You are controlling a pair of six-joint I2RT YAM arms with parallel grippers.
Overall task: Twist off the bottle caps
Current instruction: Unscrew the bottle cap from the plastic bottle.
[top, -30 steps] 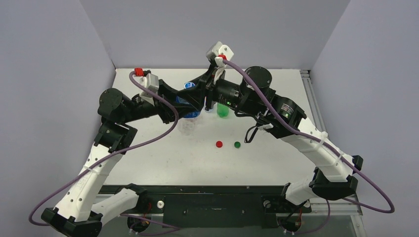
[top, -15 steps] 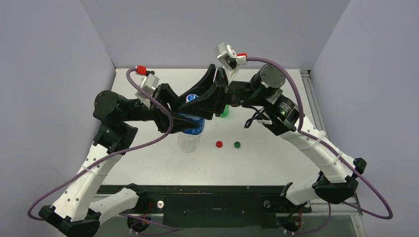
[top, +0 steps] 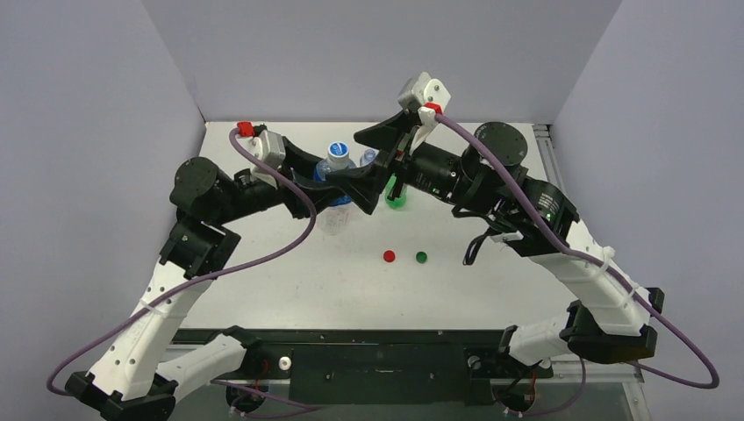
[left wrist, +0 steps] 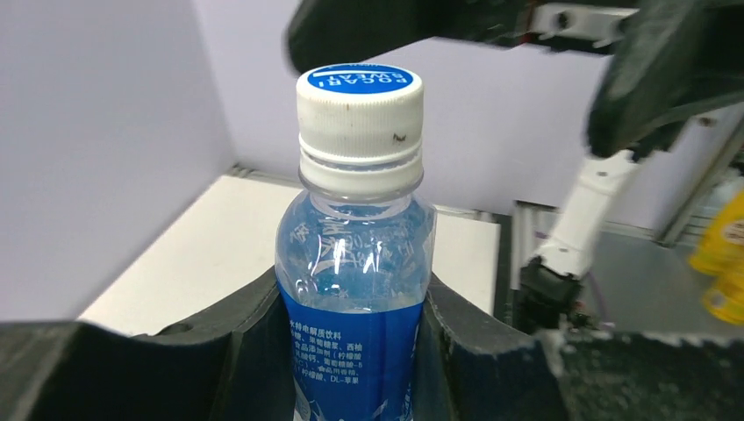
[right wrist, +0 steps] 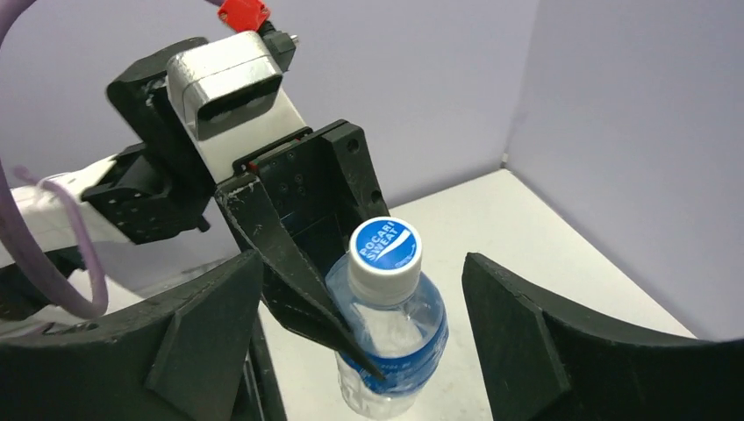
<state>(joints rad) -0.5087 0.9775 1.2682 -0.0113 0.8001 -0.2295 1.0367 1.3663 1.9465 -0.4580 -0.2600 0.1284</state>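
Right wrist view: aligning before the twist.
Left fingers (left wrist: 465,351) clamp the clear blue-labelled plastic bottle (right wrist: 395,342), seemingly off the table (top: 289,263); right fingers (right wrist: 561,351), apart, flank its white blue-topped screw cap (right wrist: 384,254): centre, close squarely, twist.

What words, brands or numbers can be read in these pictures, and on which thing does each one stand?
"POCARI SWEAT": white letters on the blue top of the cap, which sits on the bottle.
Blue label of that bottle: rows of small white print, partly Chinese characters, too small to read.
No other text can be read in any view.
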